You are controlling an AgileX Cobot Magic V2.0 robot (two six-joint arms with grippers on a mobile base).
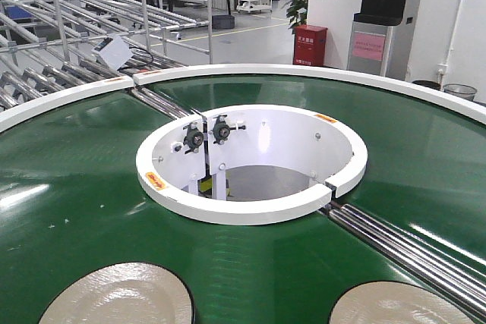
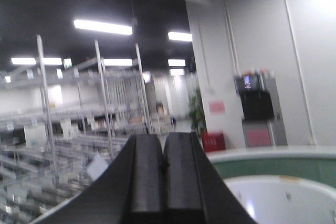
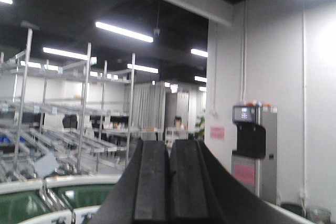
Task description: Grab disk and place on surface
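The task looked unstarted: the left disk (image 1: 118, 297) and the right disk (image 1: 399, 307) lay flat on the green belt (image 1: 68, 180), at the front view's near edge. The left pincer (image 2: 164, 148) and right pincer (image 3: 169, 156) were each pressed closed on nothing (both aimed out across the room). The grasp, lift and placing were all left to do, and the steel counter was out of view

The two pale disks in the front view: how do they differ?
The left disk shows more of its face than the right disk. The right disk lies near the steel rollers; the left disk lies far from them. Both lie flat on the green belt, cut by the frame.
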